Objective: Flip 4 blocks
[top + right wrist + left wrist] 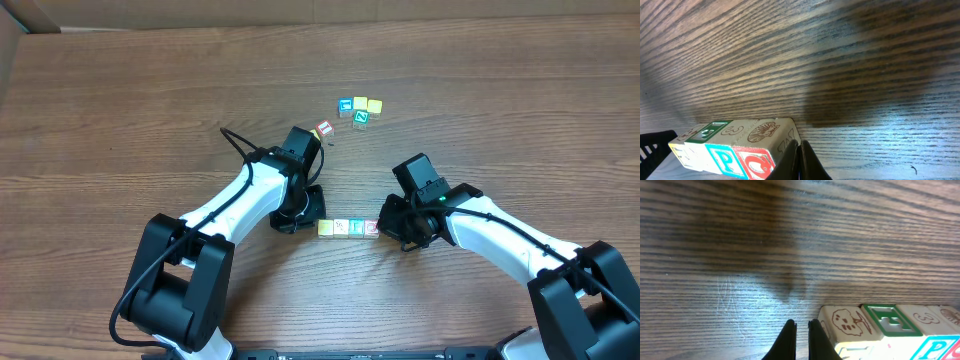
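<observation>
Gripper states: left gripper (pixel 801 330) has fingers pressed together, holding nothing, tips low at the left end of the blocks (pixel 348 228). All four sit in a tight row on the table (pixel 120 110) between both arms, yellow-faced end left, red-bordered end right. Then right gripper (pixel 800 152): also pressed together, empty, tips right at the red-bordered end, contact unclear. Other cubes (pixel 358 107) lie well apart, farther up.
</observation>
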`<state>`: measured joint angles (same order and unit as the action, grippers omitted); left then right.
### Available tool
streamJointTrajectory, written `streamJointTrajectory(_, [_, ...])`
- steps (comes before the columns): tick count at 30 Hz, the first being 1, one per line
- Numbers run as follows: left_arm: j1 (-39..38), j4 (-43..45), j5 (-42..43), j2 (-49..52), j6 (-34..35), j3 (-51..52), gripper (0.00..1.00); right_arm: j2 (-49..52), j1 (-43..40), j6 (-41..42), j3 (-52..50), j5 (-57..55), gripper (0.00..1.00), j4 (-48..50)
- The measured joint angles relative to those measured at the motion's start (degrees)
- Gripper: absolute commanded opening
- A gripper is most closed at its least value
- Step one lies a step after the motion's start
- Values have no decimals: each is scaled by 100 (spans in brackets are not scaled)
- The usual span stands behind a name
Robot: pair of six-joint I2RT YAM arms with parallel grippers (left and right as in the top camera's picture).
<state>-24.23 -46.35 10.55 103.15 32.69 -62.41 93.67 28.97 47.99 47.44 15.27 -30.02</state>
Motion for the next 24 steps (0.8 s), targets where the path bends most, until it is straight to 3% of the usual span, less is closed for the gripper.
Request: streamJointTrajectory(24, [0, -87, 258, 0, 0, 68, 4, 0, 0, 0, 0, 4, 4, -2])
